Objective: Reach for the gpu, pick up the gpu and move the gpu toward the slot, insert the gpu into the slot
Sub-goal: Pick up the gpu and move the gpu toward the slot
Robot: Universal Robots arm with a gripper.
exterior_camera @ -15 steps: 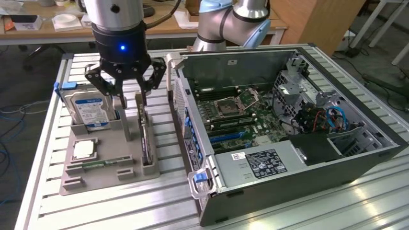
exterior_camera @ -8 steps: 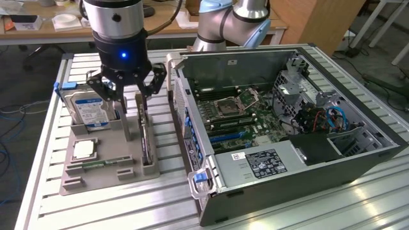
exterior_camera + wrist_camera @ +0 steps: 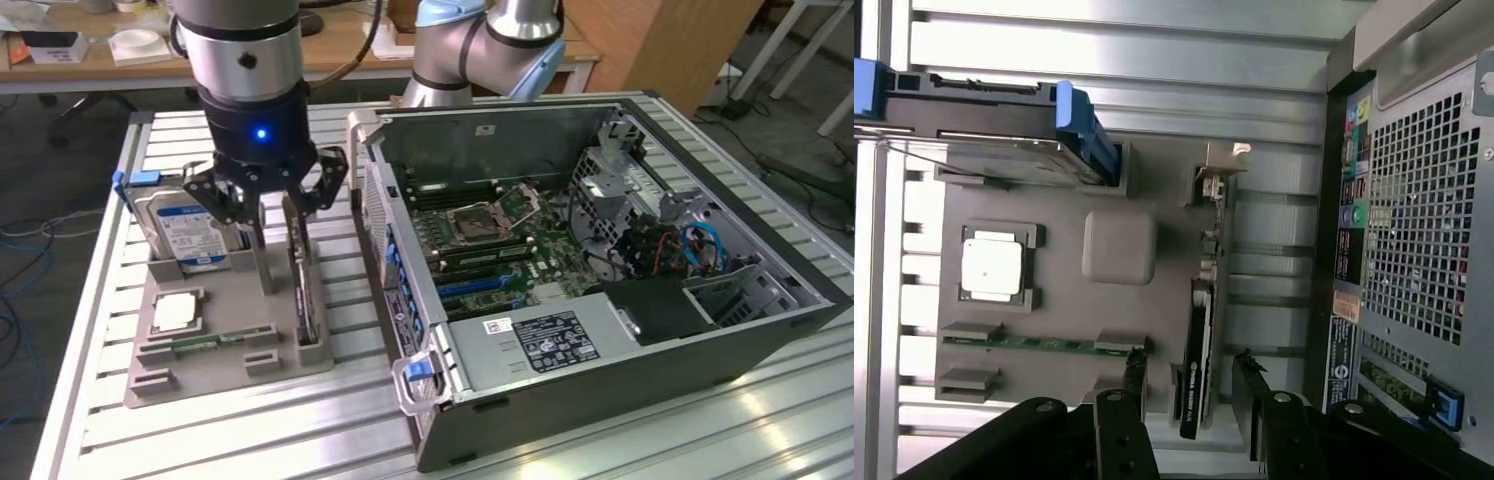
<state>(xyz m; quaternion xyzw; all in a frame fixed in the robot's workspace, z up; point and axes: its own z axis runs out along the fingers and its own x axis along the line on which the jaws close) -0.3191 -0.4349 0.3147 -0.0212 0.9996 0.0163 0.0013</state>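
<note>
Right above the grey holder tray [image 3: 214,350]: gripper [image 3: 276,210] [image 3: 1192,388] spread wide, one finger on each side of the gpu [image 3: 304,285] [image 3: 1199,340], not pinching it. Gpu standing on edge in the tray, on the side nearest the open PC case [image 3: 601,330], silver bracket at the end away from the fingers. Also in the tray: blue-labelled hard drive [image 3: 187,230] [image 3: 984,125] upright, CPU [image 3: 176,312] [image 3: 992,268] lying flat, green memory stick [image 3: 200,340] [image 3: 1044,342] beside it. All sitting on a slatted metal table [image 3: 347,420].
</note>
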